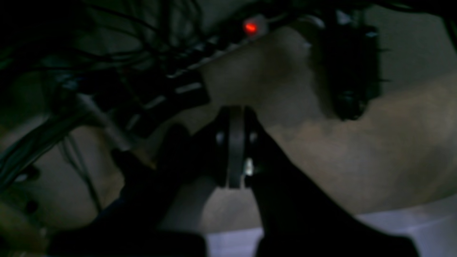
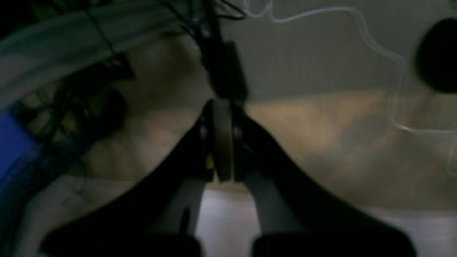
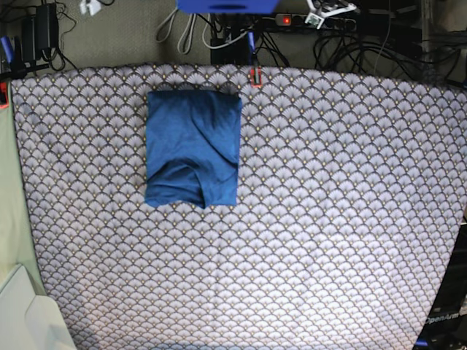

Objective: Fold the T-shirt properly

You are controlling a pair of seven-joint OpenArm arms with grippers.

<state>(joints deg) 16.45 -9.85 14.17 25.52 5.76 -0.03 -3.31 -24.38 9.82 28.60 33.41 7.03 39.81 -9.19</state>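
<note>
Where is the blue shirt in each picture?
Base: the T-shirt lies folded, upper left of middle on the tablecloth.
Left wrist: not in it.
Right wrist: a blurry blue patch at the left edge, too unclear to name.
Shared landmark: the cable tangle on the floor.

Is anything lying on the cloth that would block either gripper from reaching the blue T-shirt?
Nothing visible does. The T-shirt lies folded by itself on the patterned tablecloth, with no other object on the cloth. Neither arm shows in the base view; both wrist views show shut jaws away from the shirt.
</note>
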